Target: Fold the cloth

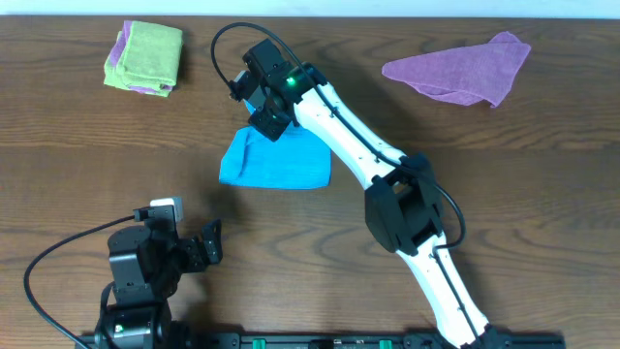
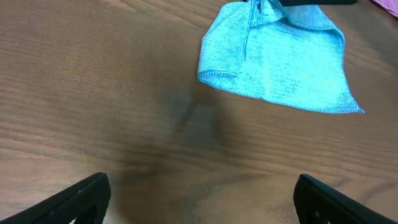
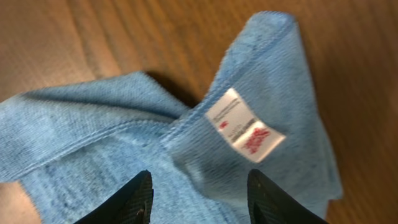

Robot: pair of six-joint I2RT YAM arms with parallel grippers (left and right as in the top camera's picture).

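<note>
The sky-blue cloth [image 1: 276, 163] lies partly folded on the wooden table, just left of centre. My right gripper [image 1: 269, 121] hovers above its far edge, where a corner is bunched up. In the right wrist view its jaws [image 3: 199, 199] stand apart over the blue cloth [image 3: 93, 124], with terry fabric between the fingertips and the white tag [image 3: 245, 124] just ahead. My left gripper [image 1: 208, 242] sits low near the front left, open and holding nothing. The left wrist view shows the cloth [image 2: 280, 62] well ahead of those wide-apart fingers [image 2: 81, 199].
A lime-green folded cloth [image 1: 145, 56] rests on a purple one at the back left. A loose purple cloth [image 1: 460, 68] lies at the back right. The right arm [image 1: 387, 184] stretches diagonally across the table's middle.
</note>
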